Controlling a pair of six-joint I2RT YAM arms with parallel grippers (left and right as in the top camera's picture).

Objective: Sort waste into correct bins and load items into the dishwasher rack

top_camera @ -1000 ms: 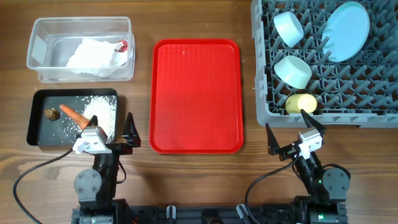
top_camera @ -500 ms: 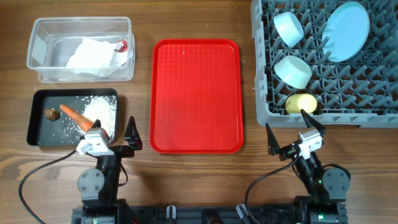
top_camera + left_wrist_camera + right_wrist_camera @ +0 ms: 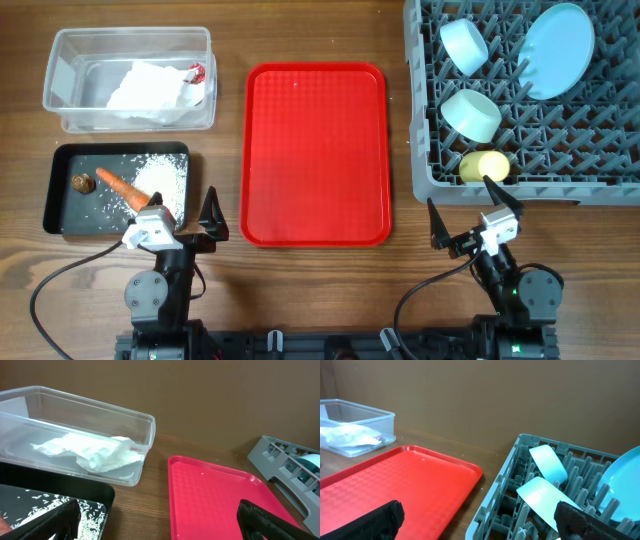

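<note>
The clear bin (image 3: pixel 130 35) at the back left holds a crumpled white napkin (image 3: pixel 150 88) and a red-and-white wrapper (image 3: pixel 197 73). In front of it, the black bin (image 3: pixel 70 212) holds a carrot piece (image 3: pixel 117 187), rice grains (image 3: pixel 162 180) and a brown lump (image 3: pixel 82 183). At the right, the grey dishwasher rack (image 3: pixel 418 120) carries a light-blue plate (image 3: pixel 556 50), a light-blue bowl (image 3: pixel 465 45), a pale-green bowl (image 3: pixel 472 114) and a yellow cup (image 3: pixel 485 165). My left gripper (image 3: pixel 183 205) is open and empty between the black bin and the red tray. My right gripper (image 3: pixel 462 205) is open and empty just before the rack's front wall.
A flat red serving tray (image 3: pixel 316 155) lies bare in the middle between bins and rack. Both arm bases and their cables sit at the table's front edge. In the left wrist view, wood shows between the black bin (image 3: pixel 75 487) and the red tray (image 3: pixel 215 495).
The left arm has shifted slightly down, then stopped. The right arm and all objects are unchanged.
</note>
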